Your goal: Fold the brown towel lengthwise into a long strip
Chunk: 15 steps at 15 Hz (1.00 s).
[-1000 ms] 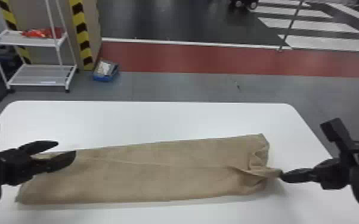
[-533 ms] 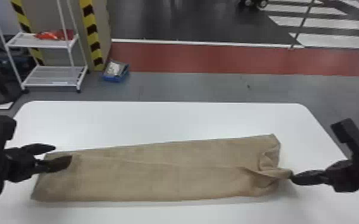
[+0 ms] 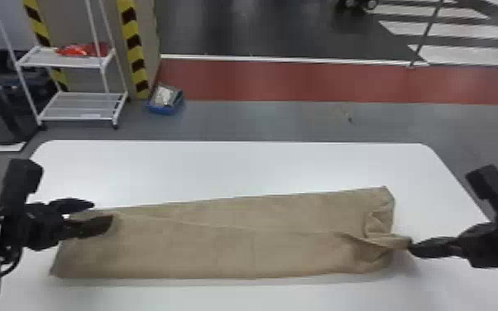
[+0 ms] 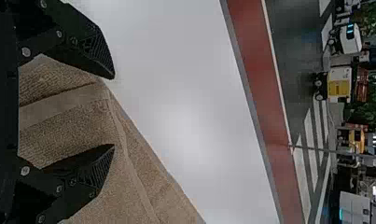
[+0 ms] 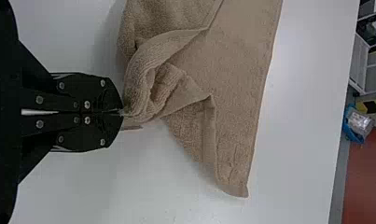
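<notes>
A: And here's the towel, stretched left to right across the bench, a long strip in the making! How far along are we?

B: Well on, I'd judge. The near part looks turned over towards the far edge, but the flap's edge slants, leaving a wider uncovered band at the far right.

A: The grips?

B: Right gripper: jaws pinched on a bunched bit of towel at the right end. Left gripper: jaws wide, at the far left corner, the cloth between and under them; no grip there that I can see.

A: So what's left?

B: Lay that right end down, straighten the slant, smooth the creases. Let go carelessly and the bunch could set as a lump.

A: Any label or lettering on the towel?

B: None I can read; just plain weave and a smoother band.
</notes>
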Available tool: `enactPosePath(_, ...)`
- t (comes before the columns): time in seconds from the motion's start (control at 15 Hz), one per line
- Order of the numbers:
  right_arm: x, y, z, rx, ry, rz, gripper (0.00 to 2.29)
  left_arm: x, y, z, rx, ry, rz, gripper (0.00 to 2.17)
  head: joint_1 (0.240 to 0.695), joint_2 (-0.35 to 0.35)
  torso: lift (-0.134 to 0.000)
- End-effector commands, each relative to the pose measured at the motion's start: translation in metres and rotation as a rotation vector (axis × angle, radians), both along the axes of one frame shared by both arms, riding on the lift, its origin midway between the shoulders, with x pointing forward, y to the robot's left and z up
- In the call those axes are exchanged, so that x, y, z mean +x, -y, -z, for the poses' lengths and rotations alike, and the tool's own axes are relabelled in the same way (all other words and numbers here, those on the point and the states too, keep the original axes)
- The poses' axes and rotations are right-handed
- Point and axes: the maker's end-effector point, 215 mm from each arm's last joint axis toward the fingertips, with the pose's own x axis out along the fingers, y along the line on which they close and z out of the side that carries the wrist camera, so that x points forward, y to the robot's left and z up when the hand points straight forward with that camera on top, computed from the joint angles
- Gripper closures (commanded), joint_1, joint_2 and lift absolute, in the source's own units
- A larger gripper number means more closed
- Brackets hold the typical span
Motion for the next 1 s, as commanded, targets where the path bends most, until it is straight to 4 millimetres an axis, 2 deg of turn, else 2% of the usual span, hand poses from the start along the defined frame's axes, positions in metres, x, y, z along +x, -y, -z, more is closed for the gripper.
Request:
enactPosePath(0.0,0.0,0.0,-0.001,0.002,0.0,-0.001,2.04,-0.001,0.005,0.003,0.003,-0.008,0.011,0.46,0.695,-0.086,-0.115)
enactPosePath(0.13,0.001,0.002,0.0,-0.001,-0.001,-0.003,2.04,-0.002,0.003,0.004,0.008,-0.011,0.01,0.62,0.695,-0.093,-0.115)
enactPosePath(0.53,0.001,0.003,0.002,0.0,-0.003,-0.007,2.04,-0.011,-0.004,0.003,-0.003,-0.003,-0.001,0.65,0.695,-0.09,-0.115)
enactPosePath(0.67,0.001,0.004,0.003,0.001,-0.003,-0.007,2.04,-0.013,-0.004,0.002,-0.005,-0.008,0.006,1.08,0.695,-0.09,-0.115)
enactPosePath(0.73,0.001,0.002,0.004,0.004,-0.003,-0.009,2.04,-0.014,-0.004,0.002,-0.003,-0.009,0.01,1.18,0.695,-0.09,-0.115)
enactPosePath(0.8,0.001,0.003,0.004,0.005,-0.004,-0.005,2.04,-0.016,-0.004,0.003,-0.006,-0.009,0.011,1.18,0.695,-0.091,-0.115)
enactPosePath(0.93,0.0,0.003,0.005,0.005,-0.006,-0.005,2.04,-0.025,-0.012,-0.01,-0.017,0.023,-0.005,1.18,0.695,-0.09,-0.115)
